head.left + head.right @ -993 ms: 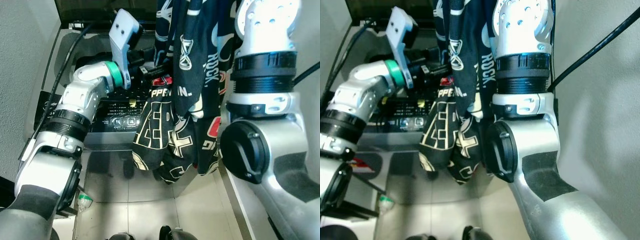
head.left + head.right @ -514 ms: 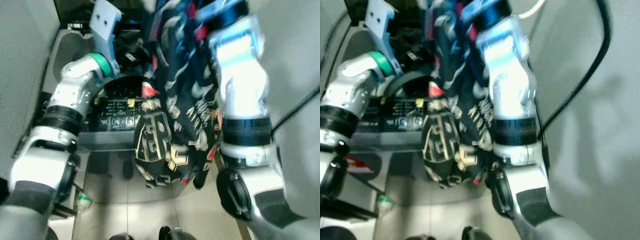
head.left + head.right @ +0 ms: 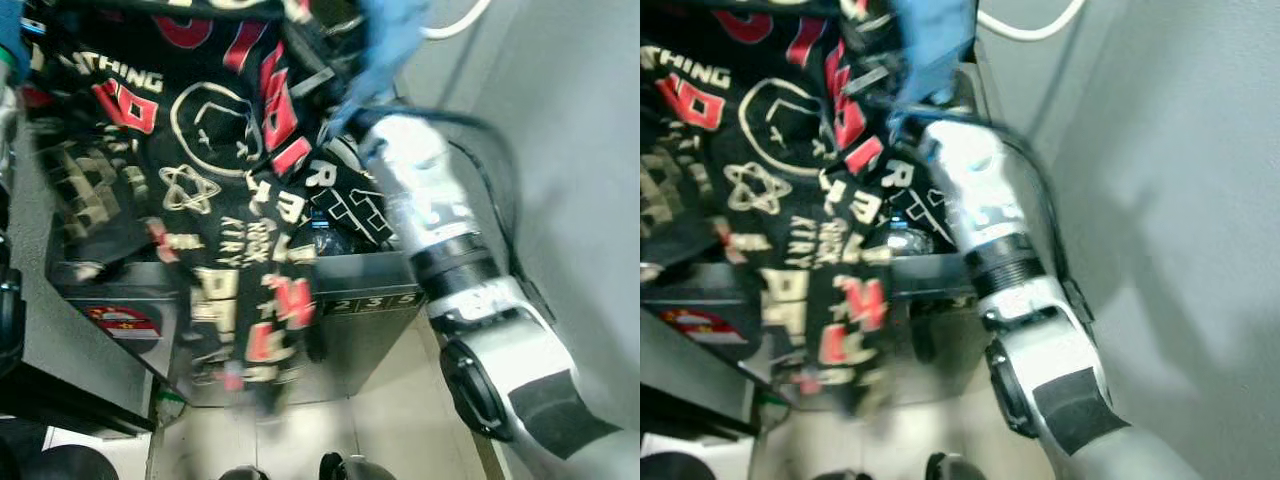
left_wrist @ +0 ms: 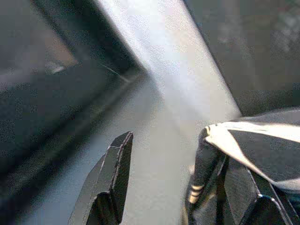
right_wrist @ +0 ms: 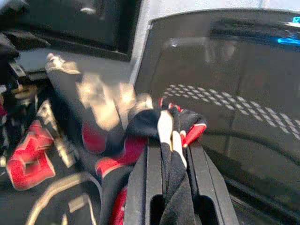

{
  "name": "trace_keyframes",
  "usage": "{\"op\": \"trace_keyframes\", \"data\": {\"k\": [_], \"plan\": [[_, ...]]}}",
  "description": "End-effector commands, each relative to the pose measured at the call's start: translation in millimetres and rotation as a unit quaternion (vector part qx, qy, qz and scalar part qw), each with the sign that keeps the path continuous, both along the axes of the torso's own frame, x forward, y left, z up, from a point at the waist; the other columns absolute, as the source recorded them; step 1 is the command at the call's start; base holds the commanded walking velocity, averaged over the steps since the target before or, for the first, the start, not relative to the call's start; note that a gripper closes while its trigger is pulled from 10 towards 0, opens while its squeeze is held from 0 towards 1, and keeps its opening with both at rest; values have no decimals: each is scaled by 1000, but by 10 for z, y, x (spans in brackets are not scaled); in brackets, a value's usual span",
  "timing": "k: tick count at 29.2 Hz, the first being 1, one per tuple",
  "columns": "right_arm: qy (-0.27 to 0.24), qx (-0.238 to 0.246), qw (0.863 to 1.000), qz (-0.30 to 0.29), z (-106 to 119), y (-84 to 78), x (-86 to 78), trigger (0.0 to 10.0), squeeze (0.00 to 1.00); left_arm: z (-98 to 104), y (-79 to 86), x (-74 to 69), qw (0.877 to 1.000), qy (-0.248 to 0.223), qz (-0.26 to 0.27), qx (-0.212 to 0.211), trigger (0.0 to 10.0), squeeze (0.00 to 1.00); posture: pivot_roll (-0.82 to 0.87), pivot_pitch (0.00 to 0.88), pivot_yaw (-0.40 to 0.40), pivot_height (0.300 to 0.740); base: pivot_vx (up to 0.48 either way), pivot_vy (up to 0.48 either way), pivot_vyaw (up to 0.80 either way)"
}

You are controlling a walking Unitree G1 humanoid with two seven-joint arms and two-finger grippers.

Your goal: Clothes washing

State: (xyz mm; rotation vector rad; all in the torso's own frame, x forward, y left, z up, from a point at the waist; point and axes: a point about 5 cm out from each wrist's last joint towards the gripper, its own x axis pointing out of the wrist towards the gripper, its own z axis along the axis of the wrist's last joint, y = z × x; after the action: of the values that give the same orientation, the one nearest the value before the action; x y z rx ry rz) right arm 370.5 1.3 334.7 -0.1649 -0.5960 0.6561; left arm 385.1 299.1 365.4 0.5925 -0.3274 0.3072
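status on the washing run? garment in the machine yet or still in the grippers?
Done: the black printed garment is picked up and spread above the washing machine. In hand: the right gripper is shut on a bunched fold of it; the left gripper is open, with cloth against one finger. Left: most of the garment hangs outside over the machine's front, so it is not loaded yet.

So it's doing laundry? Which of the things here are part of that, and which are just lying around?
Part of the job:
- black printed garment, hanging spread out
- right gripper, shut on a fold of it
- left gripper, fingers apart, with cloth lying on one finger
- washing machine behind the garment

Just lying about:
- white cable on the wall
- small clear wrapper on the tiled floor
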Motion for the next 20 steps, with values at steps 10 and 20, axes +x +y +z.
{"op": "trace_keyframes", "data": {"k": [10, 20], "plan": [[91, -55, 992, -67, -402, 303, 121, 10000, 0, -806, -840, 16, 913, 192, -359, 13, 10000, 0, 156, 97, 16, 740, 0, 0, 0], [84, -22, 995, -56, -338, 204, 152, 10000, 302, -594, -955, -264, 873, 156, -461, 31, 10000, 1000, 157, 98, 15, 740, 0, 0, 0]]}}
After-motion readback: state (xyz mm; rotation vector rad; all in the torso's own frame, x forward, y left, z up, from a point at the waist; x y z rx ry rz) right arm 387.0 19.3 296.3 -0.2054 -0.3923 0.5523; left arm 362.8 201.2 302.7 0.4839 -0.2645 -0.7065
